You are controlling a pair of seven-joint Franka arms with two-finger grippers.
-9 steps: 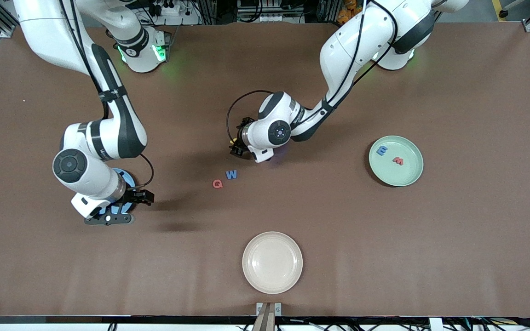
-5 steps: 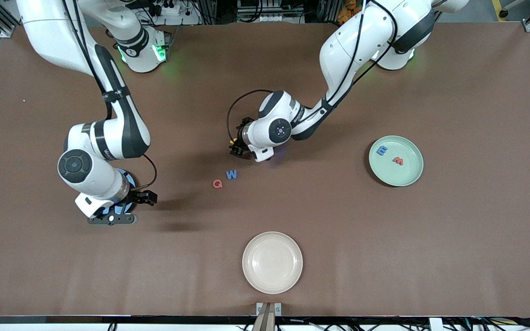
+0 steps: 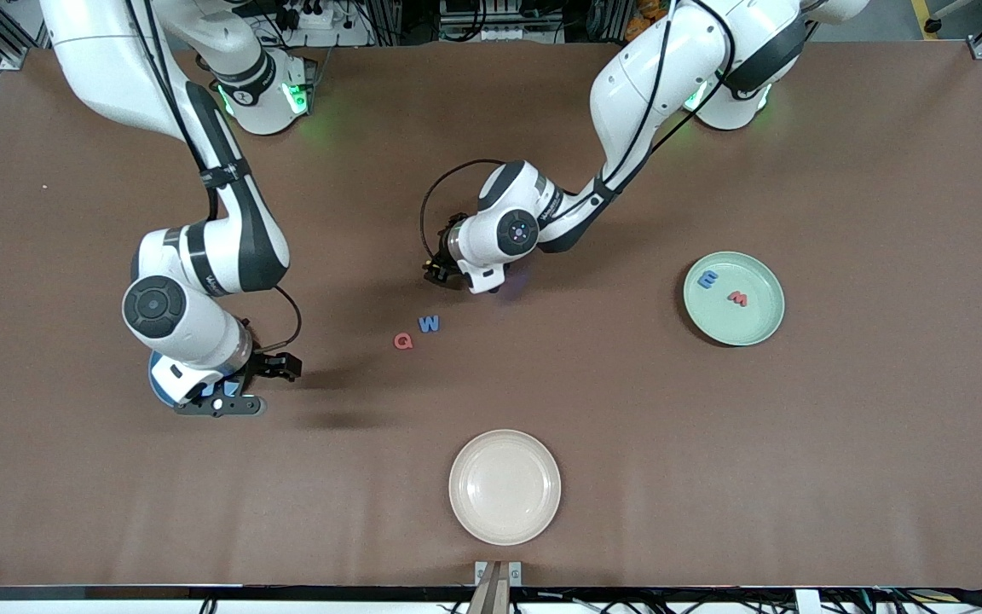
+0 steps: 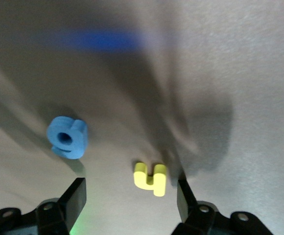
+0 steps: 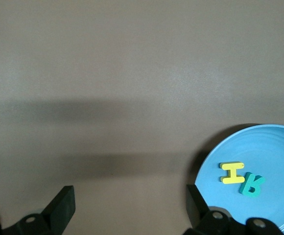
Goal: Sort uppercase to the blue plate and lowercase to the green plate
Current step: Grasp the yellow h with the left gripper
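Observation:
My left gripper [image 3: 437, 273] is open and low over the table. In the left wrist view its jaws [image 4: 131, 201] stand either side of the yellow h [image 4: 151, 178], which lies close to one finger, with the blue g-like letter [image 4: 67, 138] beside it. The left hand hides the blue letter and most of the yellow one in the front view. My right gripper [image 3: 280, 367] is open and empty [image 5: 130, 208] beside the blue plate [image 3: 160, 388]. The blue plate [image 5: 274, 147] holds the yellow H [image 5: 231, 172] and teal R [image 5: 252, 184]. The red Q [image 3: 403, 341] and blue W [image 3: 429, 323] lie mid-table. The green plate [image 3: 755, 324] holds the blue m [image 3: 708, 279] and the red letter [image 3: 738, 298].
A cream plate [image 3: 504, 520] sits near the table's front edge, nearer to the camera than the Q and W. The right arm covers most of the blue plate in the front view.
My right gripper has moved off the blue plate toward the table's middle, open. My left gripper has shifted a little away from the front camera, still open.

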